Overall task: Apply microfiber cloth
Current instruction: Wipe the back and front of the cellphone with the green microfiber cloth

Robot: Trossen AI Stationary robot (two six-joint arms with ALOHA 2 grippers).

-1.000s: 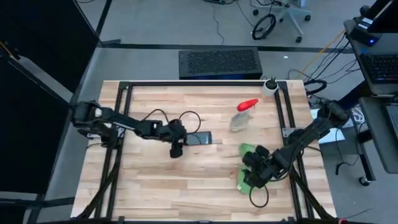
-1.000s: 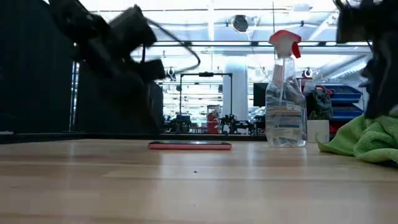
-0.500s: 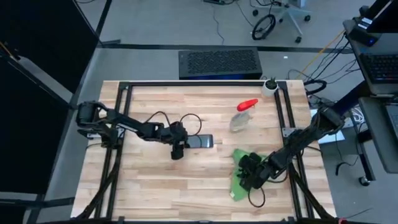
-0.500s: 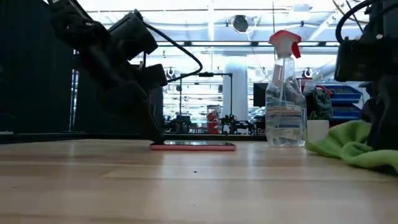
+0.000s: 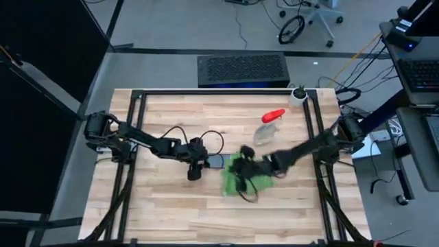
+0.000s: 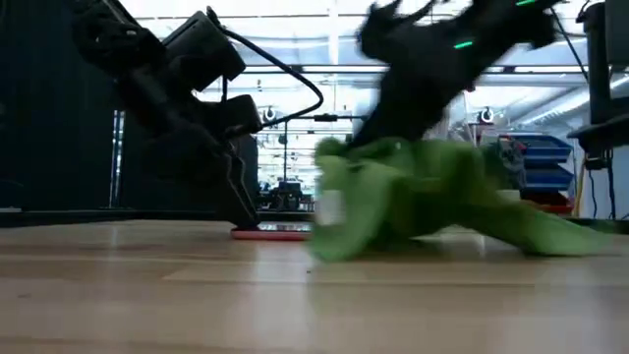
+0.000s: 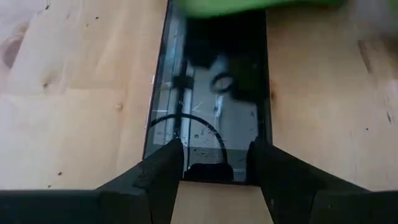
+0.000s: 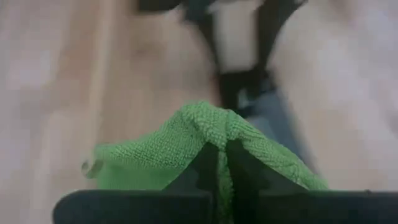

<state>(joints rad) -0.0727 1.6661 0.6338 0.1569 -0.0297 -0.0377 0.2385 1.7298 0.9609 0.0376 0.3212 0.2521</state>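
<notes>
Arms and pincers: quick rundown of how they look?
Both arms are dark and slender with jointed links. The left pincer has two matte black wedge fingers. A black cable loops above the left arm. The right pincer has the same black fingers.

Table centre crowded: left gripper straddles phone end, cloth bunched at the other end under right gripper. Spray bottle stands near behind. Bare wood along near edge.
</notes>
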